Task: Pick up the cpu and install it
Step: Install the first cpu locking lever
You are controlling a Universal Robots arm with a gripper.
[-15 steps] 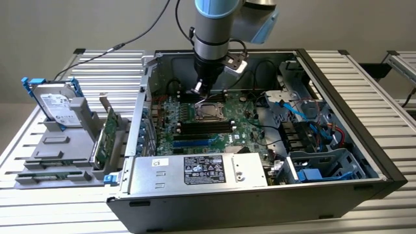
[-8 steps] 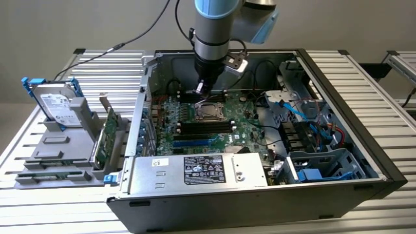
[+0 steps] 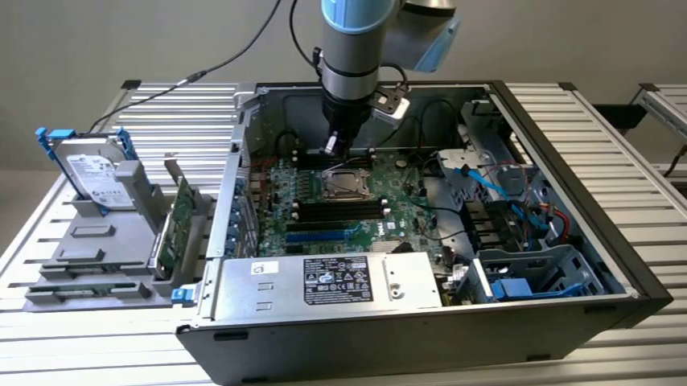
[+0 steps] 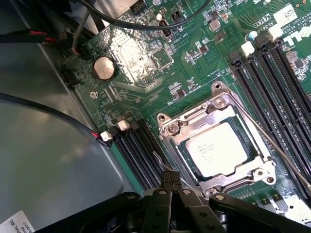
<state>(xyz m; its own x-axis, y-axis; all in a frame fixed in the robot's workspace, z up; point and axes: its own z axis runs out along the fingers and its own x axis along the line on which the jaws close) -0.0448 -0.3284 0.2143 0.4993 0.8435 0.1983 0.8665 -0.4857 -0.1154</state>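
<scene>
Note the gripper (image 3: 334, 147) low inside the case (image 3: 376, 346), fingertips pressed together and clamped on nothing visible, poised just at 12 o'clock of the socket (image 3: 346, 183) in the exterior view. Find the cpu (image 4: 217, 149) lying flat and square within the socket's metal frame (image 4: 171, 129), to all appearances seated already, with no tilt or raised corner to be made out. Treat this, then, as a matter of settling and securing, not carrying. Work slowly and straight down, without any sideways drag across the pale top of the chip. Mind the thin lever wire (image 4: 274, 148) just beside the frame, and the black memory slots (image 3: 338, 211) at 6 o'clock of the socket. Steer wide of the blue cables (image 3: 485, 175) out at 3 o'clock. Stop at first contact and press no harder than needed, for fear of bending pins underneath.
</scene>
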